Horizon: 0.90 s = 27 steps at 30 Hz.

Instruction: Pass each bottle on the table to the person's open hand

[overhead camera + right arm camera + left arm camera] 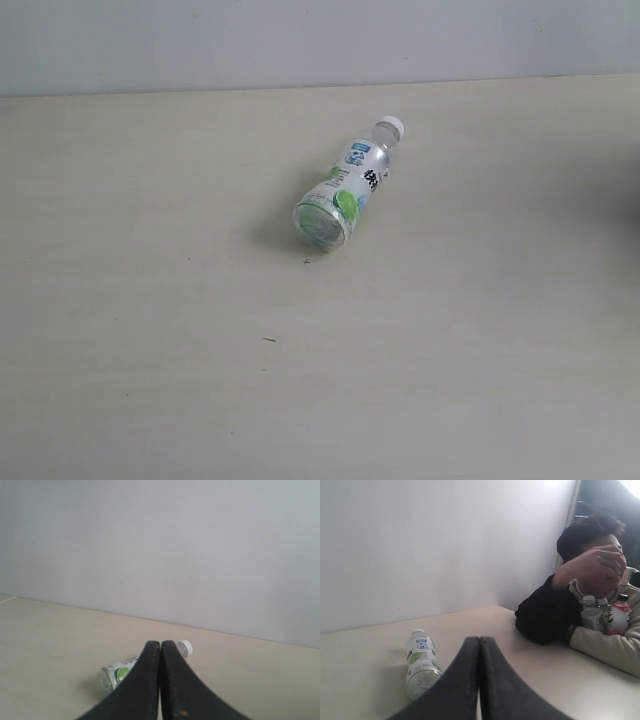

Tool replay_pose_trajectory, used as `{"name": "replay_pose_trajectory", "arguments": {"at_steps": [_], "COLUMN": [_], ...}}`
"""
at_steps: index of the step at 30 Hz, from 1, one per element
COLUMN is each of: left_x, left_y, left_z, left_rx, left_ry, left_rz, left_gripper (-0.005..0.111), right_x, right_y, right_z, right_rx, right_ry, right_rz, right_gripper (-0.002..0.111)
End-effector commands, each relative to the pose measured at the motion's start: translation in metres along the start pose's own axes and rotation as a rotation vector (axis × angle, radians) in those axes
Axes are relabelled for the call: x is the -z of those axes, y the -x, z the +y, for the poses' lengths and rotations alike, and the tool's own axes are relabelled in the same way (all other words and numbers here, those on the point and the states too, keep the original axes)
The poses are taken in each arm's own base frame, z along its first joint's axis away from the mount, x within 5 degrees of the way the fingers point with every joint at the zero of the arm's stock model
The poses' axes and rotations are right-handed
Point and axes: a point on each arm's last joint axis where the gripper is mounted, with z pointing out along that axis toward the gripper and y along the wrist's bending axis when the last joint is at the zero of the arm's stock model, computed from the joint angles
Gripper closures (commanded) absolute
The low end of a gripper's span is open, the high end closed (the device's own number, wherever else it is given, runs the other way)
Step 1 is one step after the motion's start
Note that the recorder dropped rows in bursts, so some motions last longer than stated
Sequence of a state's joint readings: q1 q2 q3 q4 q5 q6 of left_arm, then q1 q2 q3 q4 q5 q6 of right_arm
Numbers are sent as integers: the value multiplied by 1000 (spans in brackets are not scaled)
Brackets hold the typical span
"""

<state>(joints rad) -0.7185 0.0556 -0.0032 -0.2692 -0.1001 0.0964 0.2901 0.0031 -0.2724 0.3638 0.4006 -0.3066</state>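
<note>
One clear bottle (pixel 345 190) with a green-and-blue label and a white cap lies on its side on the pale table (pixel 150 350), cap toward the back wall. The same bottle (pixel 421 662) lies ahead and to the left of my left gripper (pixel 480 641), whose black fingers are pressed together and hold nothing. My right gripper (pixel 160 644) is shut and empty too, and the bottle (pixel 117 672) lies partly hidden behind its fingers. Neither gripper shows in the exterior view. The person's open hand is not in view; a hand (pixel 597 565) is raised in front of the face.
A person (pixel 545 612) in a black and cream top leans on the table's far corner. At least three other bottles (pixel 592 617), one with a pink label and black cap (pixel 620 615), are held against the chest. A plain wall (pixel 300 40) borders the table's back edge.
</note>
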Motion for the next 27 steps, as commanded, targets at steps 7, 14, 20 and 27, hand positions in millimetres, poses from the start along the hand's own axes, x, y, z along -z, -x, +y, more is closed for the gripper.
{"name": "replay_pose_trajectory", "arguments": {"at_steps": [7, 14, 20, 27], "left_x": [0, 0, 0, 0], "left_y": [-1, -1, -1, -1], "left_z": [0, 0, 0, 0], "left_rx": [1, 1, 1, 1], "left_ry": [3, 3, 3, 3], "left_rz": [-3, -3, -3, -3], "left_gripper": [106, 106, 106, 106], "right_x": [-1, -10, -10, -10], "right_y": [0, -4, -4, -4], "right_z": [-2, -2, -2, -2], "right_rx": [32, 17, -2, -4], "right_ry": [-16, -10, -2, -2], "right_rz": [-7, 76, 70, 70], "right_gripper": [108, 108, 108, 108]}}
